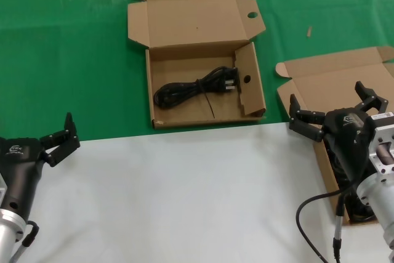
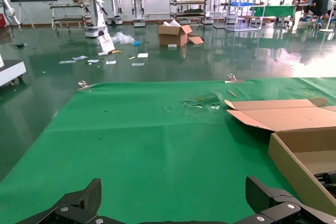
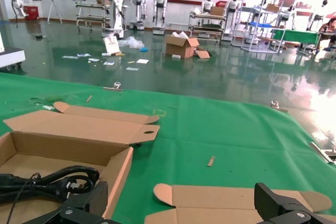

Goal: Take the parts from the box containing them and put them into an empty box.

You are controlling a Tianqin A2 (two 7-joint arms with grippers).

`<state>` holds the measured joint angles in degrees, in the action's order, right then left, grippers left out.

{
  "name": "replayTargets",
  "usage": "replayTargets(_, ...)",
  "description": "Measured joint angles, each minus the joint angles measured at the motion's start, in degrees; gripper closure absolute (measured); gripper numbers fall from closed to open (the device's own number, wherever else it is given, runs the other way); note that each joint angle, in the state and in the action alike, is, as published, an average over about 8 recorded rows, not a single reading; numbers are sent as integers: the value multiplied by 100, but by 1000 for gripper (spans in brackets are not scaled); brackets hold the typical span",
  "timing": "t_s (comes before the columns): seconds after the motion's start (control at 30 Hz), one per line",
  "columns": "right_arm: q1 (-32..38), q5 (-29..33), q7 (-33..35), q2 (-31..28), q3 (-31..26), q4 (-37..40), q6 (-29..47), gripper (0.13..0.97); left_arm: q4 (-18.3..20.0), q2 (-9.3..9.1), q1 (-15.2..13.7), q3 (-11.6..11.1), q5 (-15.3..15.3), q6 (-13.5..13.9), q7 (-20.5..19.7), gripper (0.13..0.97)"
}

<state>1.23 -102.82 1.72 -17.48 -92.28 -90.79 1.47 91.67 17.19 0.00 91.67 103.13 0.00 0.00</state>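
Head view: two brown cardboard boxes sit open, one on the green cloth [image 1: 68,60] that covers the far part of the counter [image 1: 184,189]; the near part, where the other mostly sits, is bare white. The box with round holes [image 1: 206,60] stands centre-far, lid hinged back, one hole through the lid's side tab and another through the inner flap on its right side. One black cable bundle [image 1: 196,87] lies across its floor, plug toward the right.

The plain box [image 1: 335,81] lies at the right, lid folded back, mostly hidden behind the right arm. Dark contents show inside at its near end, too hidden to identify.

Right end effector [image 1: 337,106] hovers over the plain box, fingers spread wide apart, nothing between them. Left end effector [image 1: 60,135] sits at the near left, at the boundary between green cloth and white counter, well apart from both boxes, fingers apart and empty.

Right wrist view: the cable bundle's plug rests inside the holed box, near its right wall.

Left wrist view: green cloth ahead; holed box at the edge.
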Motion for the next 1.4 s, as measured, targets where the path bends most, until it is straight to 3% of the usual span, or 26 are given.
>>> replayTargets(1.4, 0, 0, 0, 0, 0, 0, 0, 129, 0, 0, 0, 0, 0, 0, 0, 132)
